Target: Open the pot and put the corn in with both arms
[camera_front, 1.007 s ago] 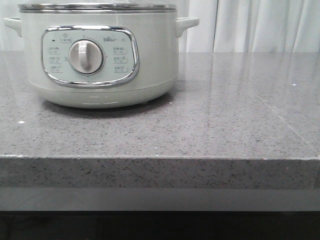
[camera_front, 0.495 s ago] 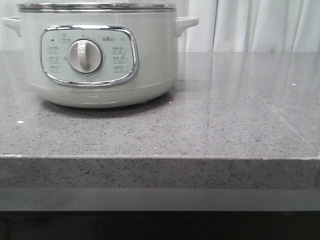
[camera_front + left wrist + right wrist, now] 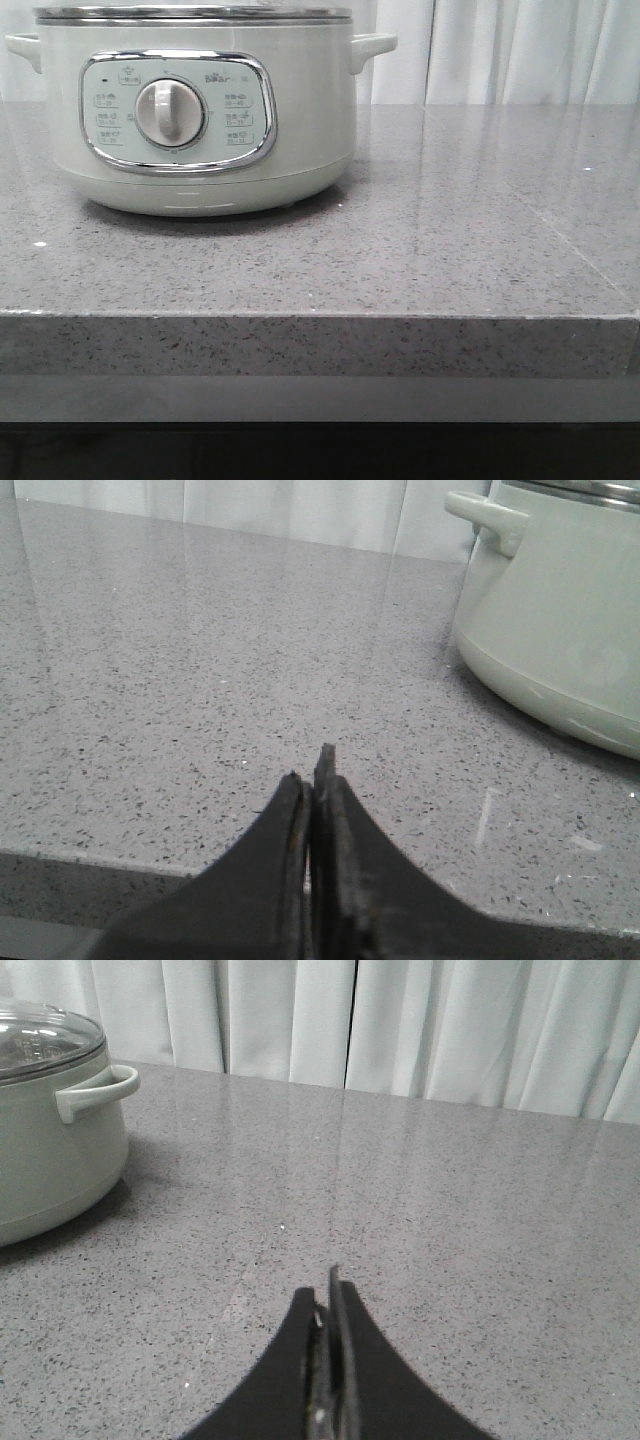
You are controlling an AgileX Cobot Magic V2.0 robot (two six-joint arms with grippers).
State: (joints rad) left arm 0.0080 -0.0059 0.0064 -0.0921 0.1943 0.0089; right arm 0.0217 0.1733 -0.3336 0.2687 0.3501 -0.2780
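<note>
Pot (image 3: 200, 110) standing lidded at the far left of the worktop (image 3: 450, 230), dial facing the front edge. Left end effector (image 3: 315, 780) and right end effector (image 3: 330, 1305) both pinched closed, gripping nothing, waiting low near the front edge, probably ready to approach. Corn nowhere visible, possibly out of frame.

Each claw, left (image 3: 314, 780) and right (image 3: 328, 1305), has matte black, angular, tapering fingers.

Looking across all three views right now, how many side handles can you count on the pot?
2: the pot has one handle on its right side and one on its left, just inside the front view's edge.
</note>
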